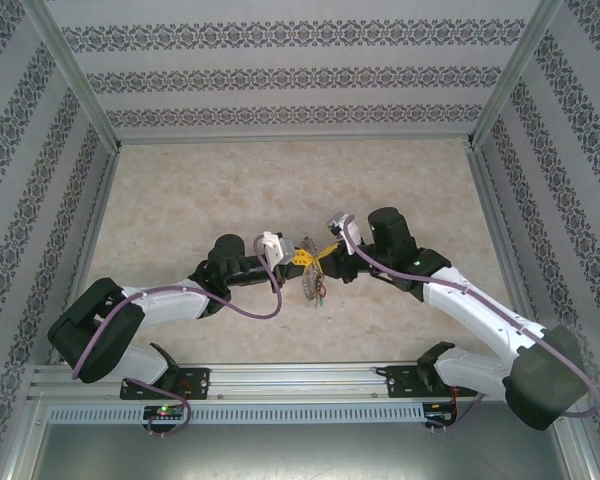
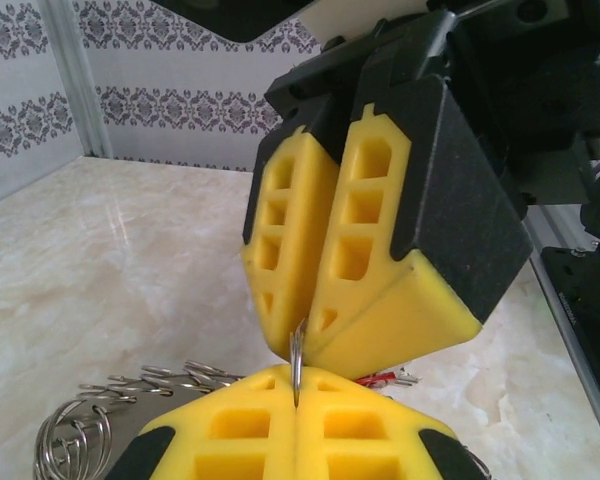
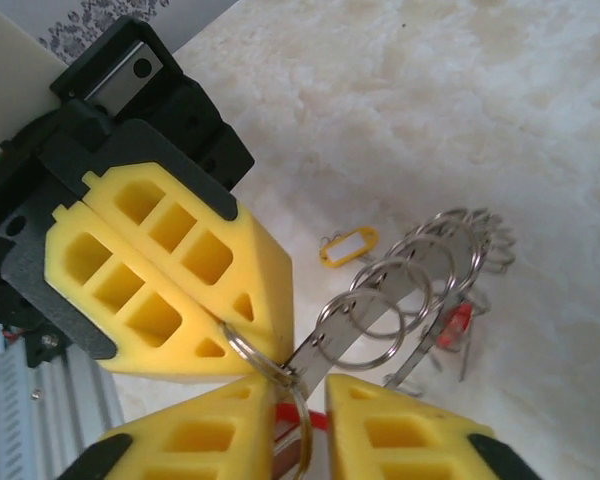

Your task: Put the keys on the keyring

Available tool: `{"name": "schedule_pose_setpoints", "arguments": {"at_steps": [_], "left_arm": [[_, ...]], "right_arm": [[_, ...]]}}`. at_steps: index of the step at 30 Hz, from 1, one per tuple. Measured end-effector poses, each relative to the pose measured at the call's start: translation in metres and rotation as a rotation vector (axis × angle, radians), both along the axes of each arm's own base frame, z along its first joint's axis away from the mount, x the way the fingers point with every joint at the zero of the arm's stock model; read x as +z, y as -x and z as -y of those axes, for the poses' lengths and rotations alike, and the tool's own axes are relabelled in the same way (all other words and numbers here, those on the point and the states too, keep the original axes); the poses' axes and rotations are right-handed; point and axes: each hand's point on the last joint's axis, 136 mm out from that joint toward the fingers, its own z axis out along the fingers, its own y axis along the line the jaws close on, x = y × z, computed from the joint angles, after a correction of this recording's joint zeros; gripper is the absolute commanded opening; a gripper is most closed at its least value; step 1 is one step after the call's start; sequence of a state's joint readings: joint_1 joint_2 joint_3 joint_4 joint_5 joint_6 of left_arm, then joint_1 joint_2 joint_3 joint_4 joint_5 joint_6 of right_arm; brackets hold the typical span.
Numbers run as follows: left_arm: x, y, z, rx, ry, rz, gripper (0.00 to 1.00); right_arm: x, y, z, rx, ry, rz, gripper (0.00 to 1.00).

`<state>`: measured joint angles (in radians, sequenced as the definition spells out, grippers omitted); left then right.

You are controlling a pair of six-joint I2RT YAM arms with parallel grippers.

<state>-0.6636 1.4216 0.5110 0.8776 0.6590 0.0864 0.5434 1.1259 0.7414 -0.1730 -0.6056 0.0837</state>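
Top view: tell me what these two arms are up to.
Both arms meet mid-table at the silver metal keyring fringed with split rings and coloured tags. The left gripper is shut on a small silver split ring at its end. The right gripper flanks that ring; whether it grips is unclear. A yellow plastic tag lies on the beige marbled table.

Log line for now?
left gripper: shut on small ring | right gripper: jaws around same ring, grip unclear | keyring: linked to ring | yellow tag: on table

Gripper fingers [image 3: 160,270] yellow, black-backed. Keyring [image 3: 380,332] silver. Yellow tag [image 3: 348,247], red tag [image 3: 458,325]. Table [image 1: 280,185] beige marbled. Walls [image 1: 300,78] white, grey damask bands.
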Motion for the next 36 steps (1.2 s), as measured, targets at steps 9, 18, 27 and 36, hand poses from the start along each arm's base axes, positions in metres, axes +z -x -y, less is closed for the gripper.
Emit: {"name": "schedule_pose_setpoints", "arguments": {"at_steps": [9,18,27,36], "left_arm": [[-0.002,-0.002,-0.002,0.022,0.002,-0.01,0.0],[-0.012,-0.011,-0.005,0.067,0.009,-0.033,0.0],[-0.022,-0.017,-0.002,0.095,0.043,-0.023,0.16],[-0.032,-0.016,-0.001,0.104,-0.011,-0.033,0.27]], "right_arm": [[-0.001,-0.001,0.0,-0.014,-0.025,-0.063,0.0],[-0.011,-0.012,0.0,-0.033,-0.074,-0.27,0.0],[-0.015,-0.017,0.003,-0.075,-0.103,-0.363,0.0],[-0.015,-0.018,0.01,-0.115,-0.055,-0.321,0.0]]}}
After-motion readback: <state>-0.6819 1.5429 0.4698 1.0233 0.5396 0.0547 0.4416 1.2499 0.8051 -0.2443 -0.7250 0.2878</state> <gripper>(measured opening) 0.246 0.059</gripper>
